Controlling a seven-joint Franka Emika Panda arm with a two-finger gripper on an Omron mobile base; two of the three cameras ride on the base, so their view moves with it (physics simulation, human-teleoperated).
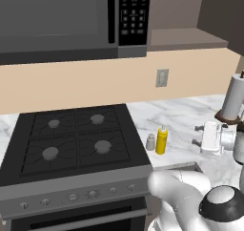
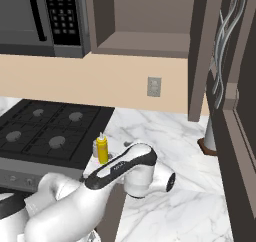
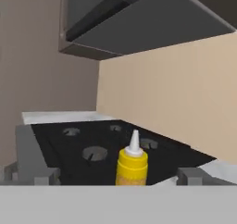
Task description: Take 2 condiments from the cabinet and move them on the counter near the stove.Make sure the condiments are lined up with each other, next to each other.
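Note:
Two condiments stand side by side on the white marble counter [image 1: 186, 115] just right of the stove [image 1: 71, 139]: a yellow squeeze bottle [image 1: 162, 140] and, on its stove side, a small pale grey shaker [image 1: 150, 142]. My gripper [image 1: 196, 135] hovers low over the counter a short way right of them, open, pointing at the bottle with nothing between its fingers. The hand view looks past both fingertips [image 3: 32, 174] at the bottle [image 3: 132, 165], with the stove [image 3: 83, 144] behind it. The cabinet [image 1: 188, 36] hangs open above. From the right base view the bottle [image 2: 102, 150] shows beside my arm.
A black microwave [image 1: 71, 20] hangs over the stove. A tall white paper-towel roll [image 1: 233, 99] stands at the back right of the counter. A wall outlet [image 1: 162, 78] sits on the beige backsplash. A dark open cabinet door [image 2: 200, 51] hangs at right.

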